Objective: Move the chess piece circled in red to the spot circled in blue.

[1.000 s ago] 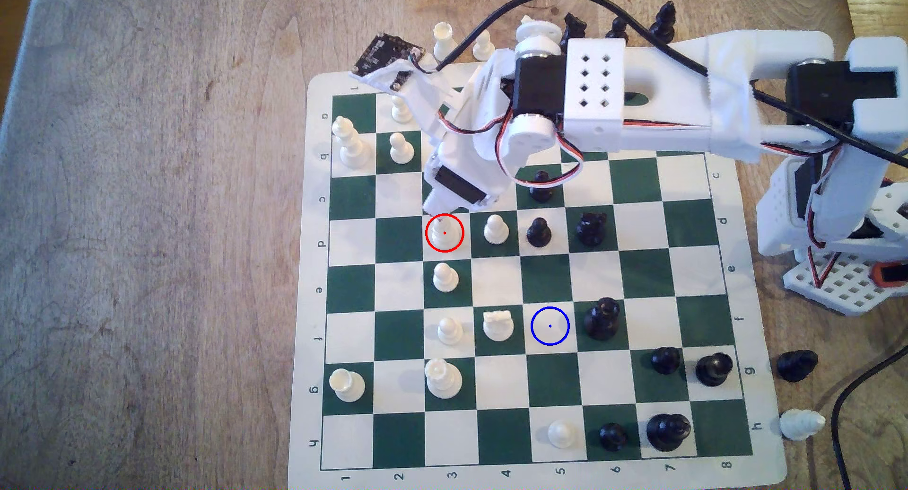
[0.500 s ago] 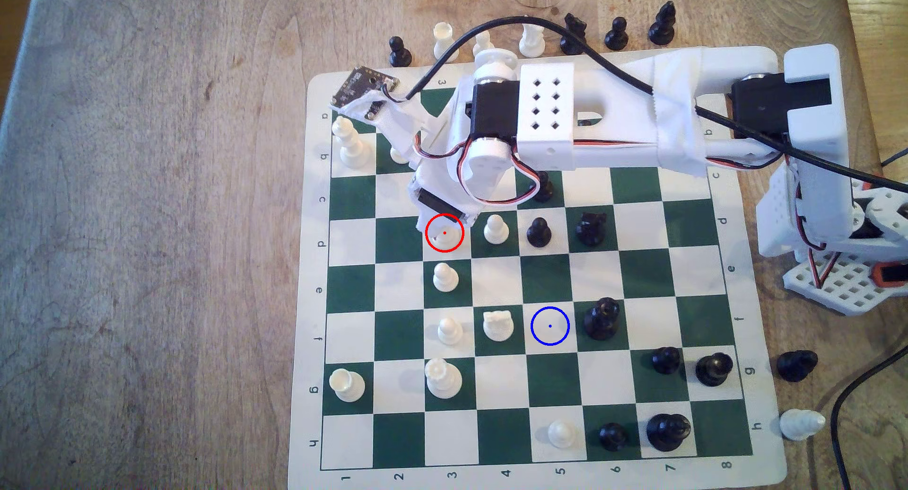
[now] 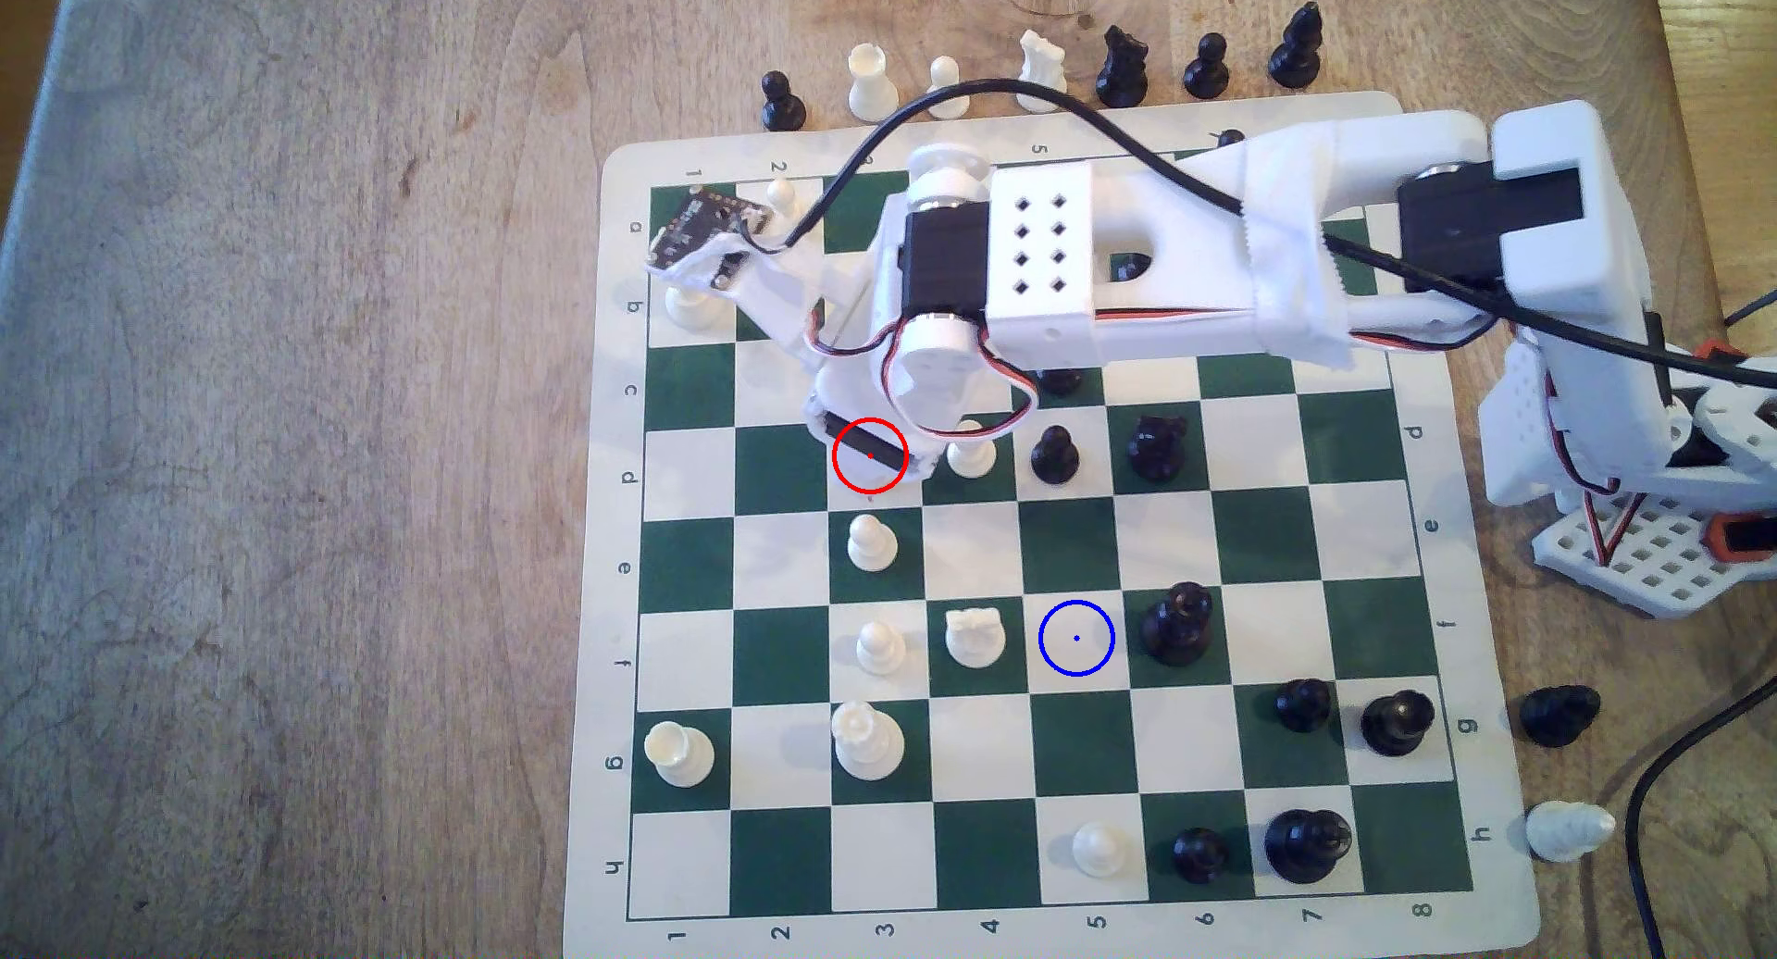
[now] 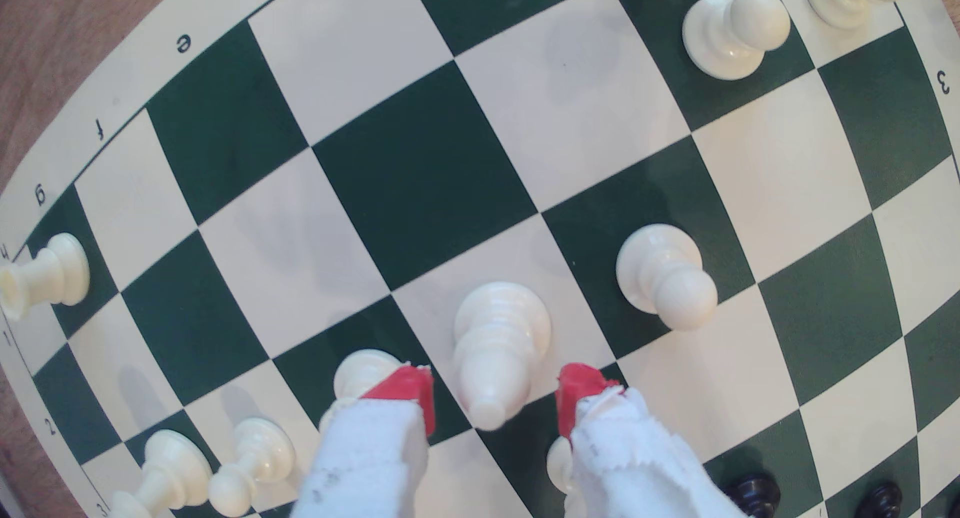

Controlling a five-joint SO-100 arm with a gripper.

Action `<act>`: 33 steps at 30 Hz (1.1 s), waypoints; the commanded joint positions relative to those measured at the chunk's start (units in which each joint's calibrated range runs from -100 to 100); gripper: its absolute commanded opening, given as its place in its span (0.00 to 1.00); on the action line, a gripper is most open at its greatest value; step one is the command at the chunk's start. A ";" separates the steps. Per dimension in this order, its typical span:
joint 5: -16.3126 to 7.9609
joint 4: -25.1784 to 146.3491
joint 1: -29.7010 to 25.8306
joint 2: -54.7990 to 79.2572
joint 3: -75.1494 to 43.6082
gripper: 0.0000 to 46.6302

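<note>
The chess piece [image 4: 496, 346] is a cream-white tapering piece standing upright on a cream square. In the wrist view its tip sits between my gripper's [image 4: 493, 401] red-tipped fingers [image 4: 410, 393]. The jaws stand apart, one on each side of the tip, with a small gap on both sides. In the exterior view my gripper [image 3: 870, 445] hangs over the red ring and hides the piece. The spot [image 3: 1076, 638], a cream square with a blue ring and dot, lies bare two rows nearer the exterior view's bottom and two files to its right.
White pawns [image 3: 971, 451] [image 3: 872, 543] stand on the squares adjoining the gripper. A squat white piece [image 3: 974, 637] and a tall black piece [image 3: 1178, 623] flank the spot. A black pawn [image 3: 1055, 454] stands nearby. Captured pieces line the board's [image 3: 615, 632] far edge.
The arm has swung toward the exterior view's bottom and come down. The gripper, earlier just beyond the red ring, now covers the ring and the piece.
</note>
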 commanded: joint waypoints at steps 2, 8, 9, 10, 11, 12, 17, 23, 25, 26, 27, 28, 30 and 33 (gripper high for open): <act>0.10 -1.21 -0.60 -1.04 -6.97 0.27; 0.05 -1.13 -0.92 -0.44 -7.70 0.27; 0.05 -0.97 -0.92 -0.27 -7.70 0.27; 0.10 -0.80 -0.76 -0.19 -7.70 0.27; 0.10 -0.72 -0.76 -0.19 -7.61 0.28; 0.10 -0.72 -0.68 -0.19 -7.43 0.28; 0.39 -0.64 -0.37 -0.02 -7.15 0.29; 0.68 -0.06 -0.21 0.41 -7.06 0.29; 1.07 1.00 -0.29 0.66 -7.06 0.29; 1.22 1.33 -0.29 0.75 -6.97 0.29; 1.32 1.49 -0.37 0.75 -6.97 0.29; 1.32 1.57 -0.37 0.75 -6.97 0.29; 1.37 1.66 -0.37 0.75 -6.97 0.29; 1.37 1.66 -0.37 0.75 -6.97 0.28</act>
